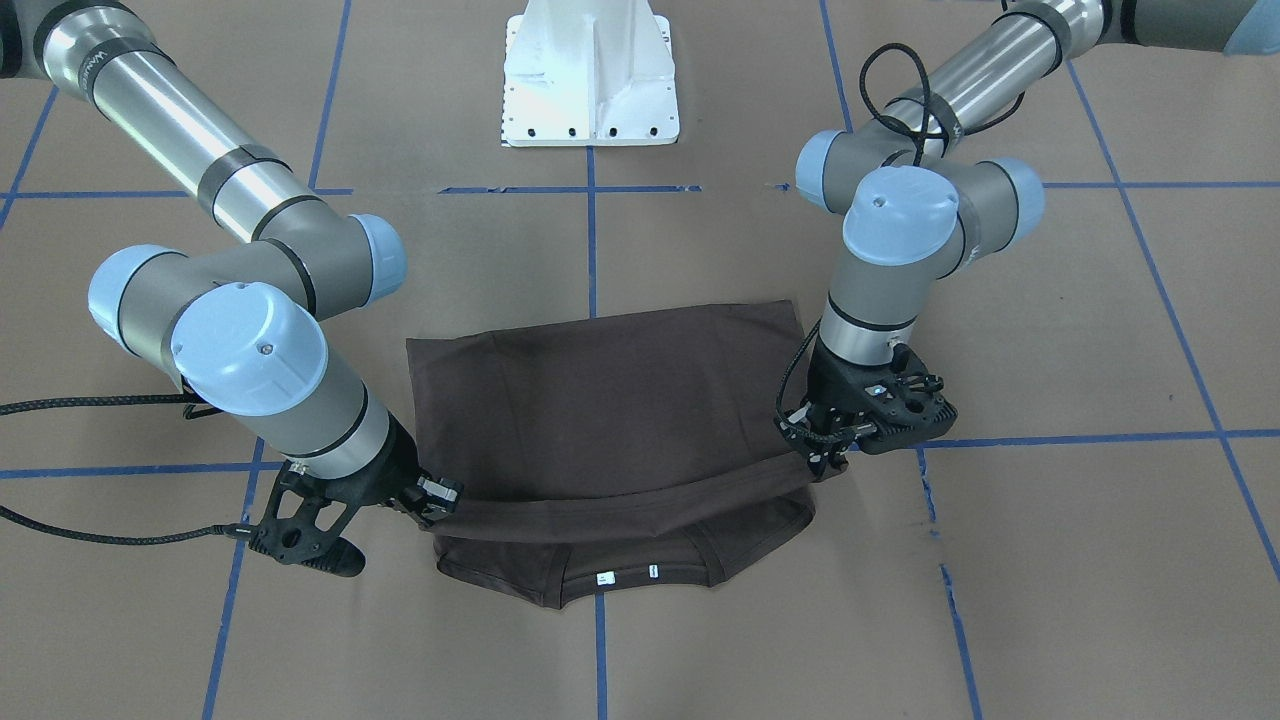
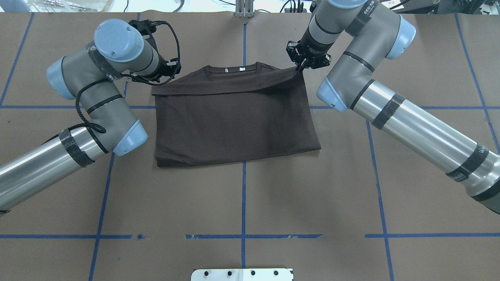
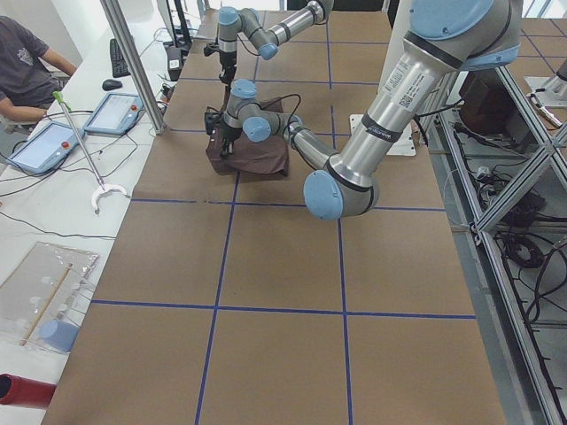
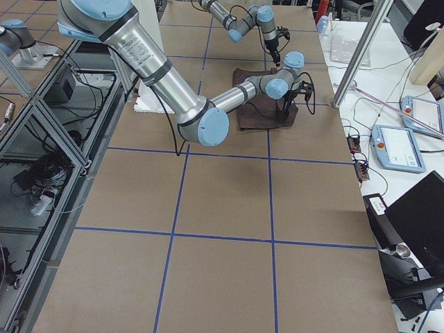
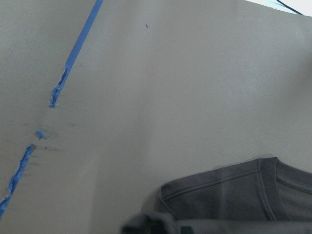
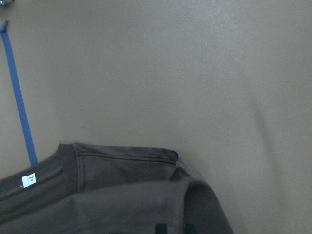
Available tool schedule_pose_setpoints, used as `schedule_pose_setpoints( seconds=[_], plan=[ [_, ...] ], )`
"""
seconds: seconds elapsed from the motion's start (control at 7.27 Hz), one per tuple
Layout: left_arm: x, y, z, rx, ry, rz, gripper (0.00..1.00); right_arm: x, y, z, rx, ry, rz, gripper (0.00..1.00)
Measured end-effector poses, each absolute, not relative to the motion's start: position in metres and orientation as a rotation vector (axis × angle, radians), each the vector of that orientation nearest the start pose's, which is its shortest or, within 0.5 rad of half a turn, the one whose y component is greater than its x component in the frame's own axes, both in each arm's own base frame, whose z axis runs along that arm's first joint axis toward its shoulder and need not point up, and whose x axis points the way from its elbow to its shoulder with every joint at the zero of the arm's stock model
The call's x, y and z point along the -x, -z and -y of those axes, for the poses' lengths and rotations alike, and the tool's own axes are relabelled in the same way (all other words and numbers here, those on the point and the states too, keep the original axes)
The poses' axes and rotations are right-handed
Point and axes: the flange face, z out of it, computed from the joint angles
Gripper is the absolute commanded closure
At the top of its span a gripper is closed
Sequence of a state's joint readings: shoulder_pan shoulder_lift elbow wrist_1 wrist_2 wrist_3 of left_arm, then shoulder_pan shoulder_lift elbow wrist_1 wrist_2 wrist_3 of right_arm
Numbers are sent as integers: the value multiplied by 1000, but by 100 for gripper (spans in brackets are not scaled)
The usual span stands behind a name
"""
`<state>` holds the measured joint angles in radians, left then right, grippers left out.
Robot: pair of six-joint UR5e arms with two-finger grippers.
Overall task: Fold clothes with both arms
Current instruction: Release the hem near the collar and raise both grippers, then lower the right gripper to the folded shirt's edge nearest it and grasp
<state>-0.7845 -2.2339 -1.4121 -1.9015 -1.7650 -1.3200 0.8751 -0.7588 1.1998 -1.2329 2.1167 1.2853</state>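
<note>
The T-shirt (image 2: 234,125) lies on the bench (image 2: 312,203), its lower half doubled toward the collar (image 2: 252,68). The left gripper (image 1: 826,454) and right gripper (image 1: 432,498) are opening their fingers to let go of the hem corners just short of the collar, likely having kept that edge taut for a square fold.

Nothing fully legible. White neck tags (image 1: 603,577) inside the T-shirt (image 2: 234,125) collar: print too small. Black band (image 2: 365,11) on the right arm (image 2: 410,121), past the T-shirt's collar-side corner: pale lettering, blurred. Sticker (image 3: 403,88) on the left arm (image 3: 372,142) tube: unreadable.
</note>
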Motion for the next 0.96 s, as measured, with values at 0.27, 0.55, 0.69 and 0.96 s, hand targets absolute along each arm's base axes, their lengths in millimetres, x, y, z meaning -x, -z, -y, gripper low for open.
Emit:
schedule_pose_setpoints(
  seconds=[0.27,0.55,0.69,0.96],
  plan=[
    [-447,-296,608,-255,419,-822,0,437,-278,636,4,-315,952,0],
    [-442,-279,603,-266,414,-844,0,449,-294,576,10,-265,966,0],
    [-439,-270,600,-273,412,-857,0,463,-309,548,8,-248,945,0],
    [-432,-256,595,-284,409,-874,0,482,-335,507,15,-229,908,0]
  ],
)
